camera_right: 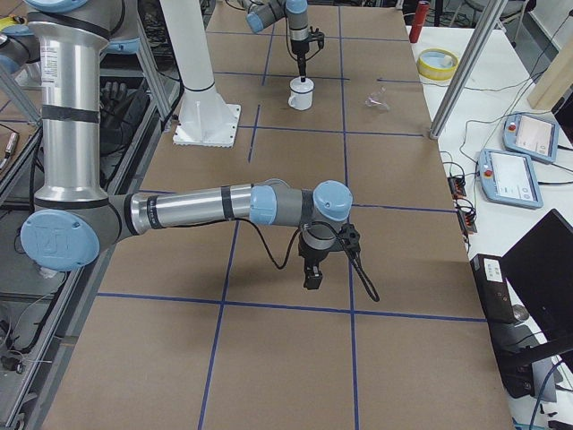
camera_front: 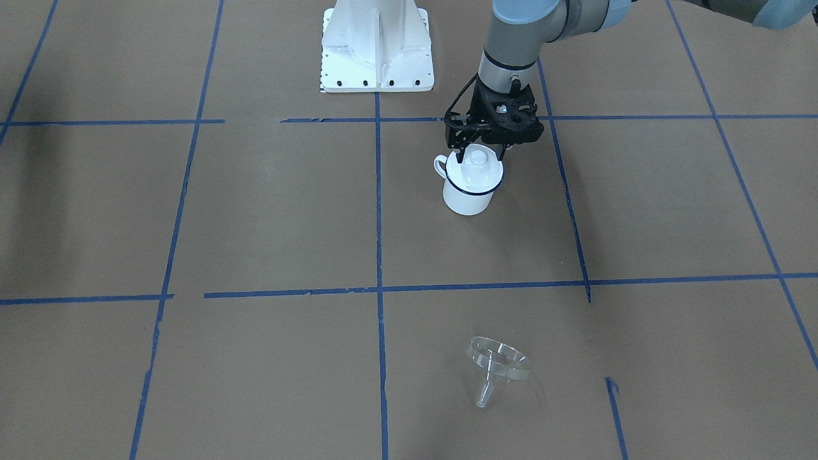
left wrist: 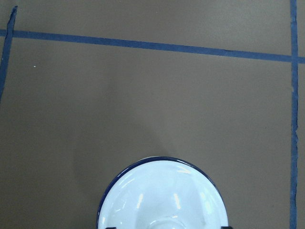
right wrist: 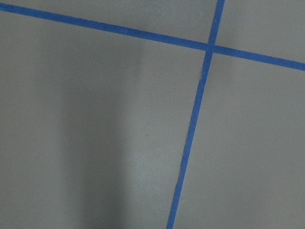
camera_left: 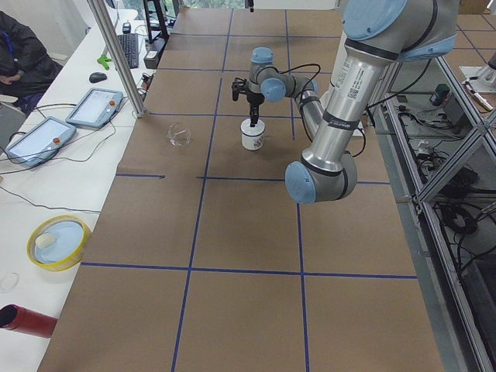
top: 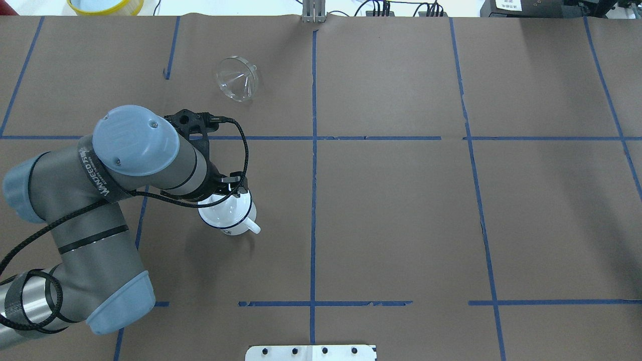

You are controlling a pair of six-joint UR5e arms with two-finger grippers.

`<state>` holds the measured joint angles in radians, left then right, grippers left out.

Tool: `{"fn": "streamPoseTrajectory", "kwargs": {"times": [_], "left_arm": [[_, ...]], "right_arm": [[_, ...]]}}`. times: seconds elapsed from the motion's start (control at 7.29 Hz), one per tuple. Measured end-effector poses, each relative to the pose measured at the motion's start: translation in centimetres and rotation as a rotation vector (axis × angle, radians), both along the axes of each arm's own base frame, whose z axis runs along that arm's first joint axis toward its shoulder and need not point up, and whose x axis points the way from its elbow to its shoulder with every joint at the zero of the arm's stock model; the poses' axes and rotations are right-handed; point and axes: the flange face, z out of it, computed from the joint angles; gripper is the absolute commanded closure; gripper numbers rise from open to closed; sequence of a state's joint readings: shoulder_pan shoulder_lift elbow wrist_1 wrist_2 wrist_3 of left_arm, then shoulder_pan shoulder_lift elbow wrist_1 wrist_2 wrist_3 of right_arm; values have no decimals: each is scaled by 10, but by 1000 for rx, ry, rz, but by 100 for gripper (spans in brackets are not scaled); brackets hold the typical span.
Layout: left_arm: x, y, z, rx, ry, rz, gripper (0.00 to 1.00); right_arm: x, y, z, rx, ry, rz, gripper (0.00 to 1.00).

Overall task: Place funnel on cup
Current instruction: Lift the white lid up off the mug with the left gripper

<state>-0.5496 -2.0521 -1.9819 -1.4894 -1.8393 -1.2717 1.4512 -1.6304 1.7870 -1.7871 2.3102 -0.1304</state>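
Note:
The cup [camera_front: 470, 197], a white enamel mug with a dark blue rim, stands upright with a white domed lid [camera_front: 476, 167] with a knob on top of it. My left gripper [camera_front: 479, 153] hangs right over the lid, jaws open, one finger on each side of the knob and apart from it. The left wrist view shows the lid [left wrist: 162, 195] from above, inside the blue rim. The clear funnel [camera_front: 498, 364] lies on its side on the paper, far from the cup, also in the overhead view [top: 237, 79]. My right gripper [camera_right: 313, 273] hovers low over bare paper; I cannot tell whether it is open.
The white robot base plate [camera_front: 377, 51] sits behind the cup. A yellow bowl [camera_left: 58, 240], a red cylinder [camera_left: 27, 322] and tablets [camera_left: 94, 106] lie on the side table beyond the brown paper. Blue tape lines cross the table.

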Motion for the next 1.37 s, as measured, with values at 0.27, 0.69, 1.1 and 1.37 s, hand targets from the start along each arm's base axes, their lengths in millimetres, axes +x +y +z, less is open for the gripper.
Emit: {"fn": "streamPoseTrajectory", "kwargs": {"times": [0.27,0.69,1.1,1.37], "left_arm": [[2,0,1,-1,-3,1,73],[1,0,0,1,-1,3,100],[-16,4,-15,27,18,5,100],[-87,-3,-42,134,19,22,100]], "right_arm": [[0,0,0,0,0,0,0],[0,0,0,0,0,0,0],[0,0,0,0,0,0,0],[0,0,0,-1,0,0,0]]}}
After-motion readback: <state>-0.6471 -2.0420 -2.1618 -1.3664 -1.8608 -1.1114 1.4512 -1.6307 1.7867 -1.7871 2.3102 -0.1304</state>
